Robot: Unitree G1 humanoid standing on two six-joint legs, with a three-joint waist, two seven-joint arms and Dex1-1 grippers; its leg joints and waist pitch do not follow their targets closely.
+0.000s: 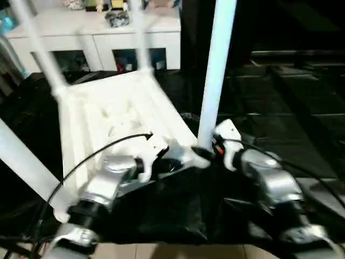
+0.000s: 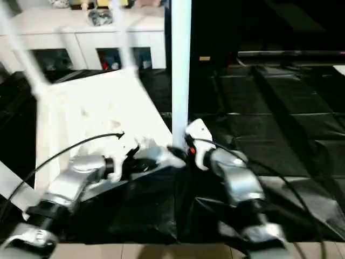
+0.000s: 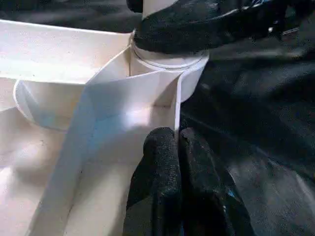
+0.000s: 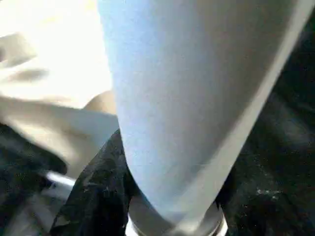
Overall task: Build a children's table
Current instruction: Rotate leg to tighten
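Silver arms (image 1: 108,186) bent inward at tabletop (image 1: 102,116).

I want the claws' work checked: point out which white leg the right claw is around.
The upright leg at the tabletop's near right corner; the other legs stand away from the right claw.

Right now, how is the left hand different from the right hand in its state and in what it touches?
The left hand is shut, fingers pressed together against a rib of the tabletop near the corner socket; the right hand stands wider, around the base of the upright leg. The left hand rests on the underside; the right hand sits at the socket. Both work at the same near corner.
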